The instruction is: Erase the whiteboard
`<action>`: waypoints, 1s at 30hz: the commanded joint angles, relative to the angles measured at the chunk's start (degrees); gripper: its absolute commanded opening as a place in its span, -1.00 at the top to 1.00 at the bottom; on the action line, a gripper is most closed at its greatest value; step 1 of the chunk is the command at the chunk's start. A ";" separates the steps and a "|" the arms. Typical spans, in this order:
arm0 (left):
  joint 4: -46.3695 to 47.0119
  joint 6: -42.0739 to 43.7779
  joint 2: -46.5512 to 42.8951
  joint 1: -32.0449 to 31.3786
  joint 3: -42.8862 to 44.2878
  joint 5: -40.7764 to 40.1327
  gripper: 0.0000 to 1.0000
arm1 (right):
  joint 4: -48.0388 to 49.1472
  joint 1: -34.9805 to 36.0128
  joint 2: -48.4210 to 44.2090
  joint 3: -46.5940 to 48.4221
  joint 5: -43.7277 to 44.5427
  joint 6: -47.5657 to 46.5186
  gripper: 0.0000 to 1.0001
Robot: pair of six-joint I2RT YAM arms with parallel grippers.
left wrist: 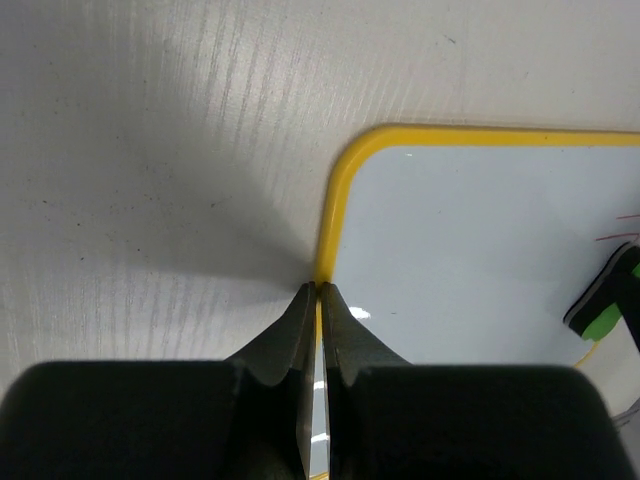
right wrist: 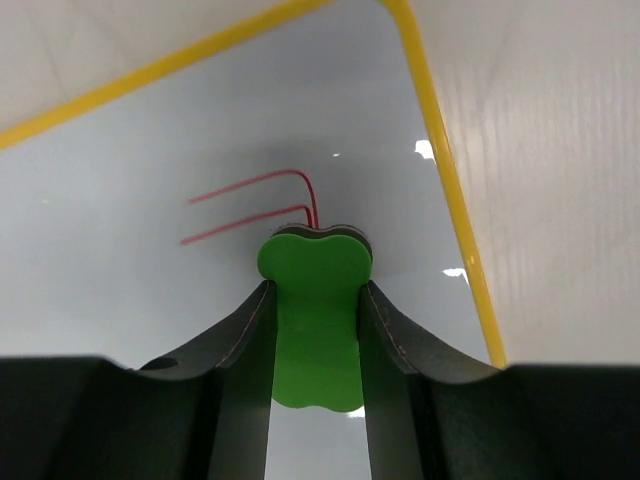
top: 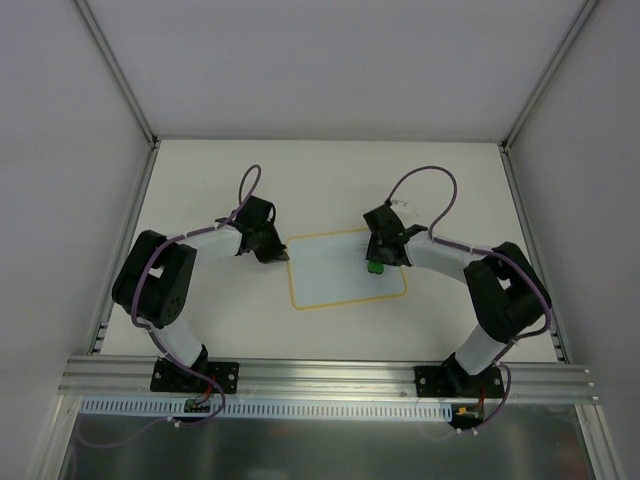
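**Fig.** Whiteboard (top: 330, 275) lay flat at mid-bench (top: 220, 180), with red lines (right wrist: 250, 205) near its right edge. Left gripper (left wrist: 318, 292), pressed together, stood at the left border. Right gripper (right wrist: 315, 285) pinched a green eraser (right wrist: 313, 340) against the surface. The board looked thin, stiff, light and slick, so likely to slide; best pinned at its border.

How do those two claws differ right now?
The right gripper is clamped on a green block; the left gripper is shut with nothing visibly held. The right one is over the whiteboard near red lines; the left one's tips meet its yellow border. Both are closed at the board.
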 commanded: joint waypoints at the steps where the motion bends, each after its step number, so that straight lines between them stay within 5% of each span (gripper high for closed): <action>1: -8.27 2.01 0.57 0.75 -3.47 -3.09 1.00 | -6.53 0.28 8.80 7.82 -2.35 -0.58 0.99; 8: -8.18 1.83 0.05 0.75 -3.74 -3.27 1.00 | -11.28 5.64 20.44 23.50 -7.64 -2.78 0.99; 22: -8.18 1.31 -0.83 1.18 -4.44 -3.71 1.00 | -11.54 -11.84 10.25 10.42 -4.93 0.64 0.99; 30: -8.18 1.39 -0.84 1.27 -3.83 -3.36 1.00 | -8.83 -0.79 14.89 14.54 -12.46 -1.02 0.99</action>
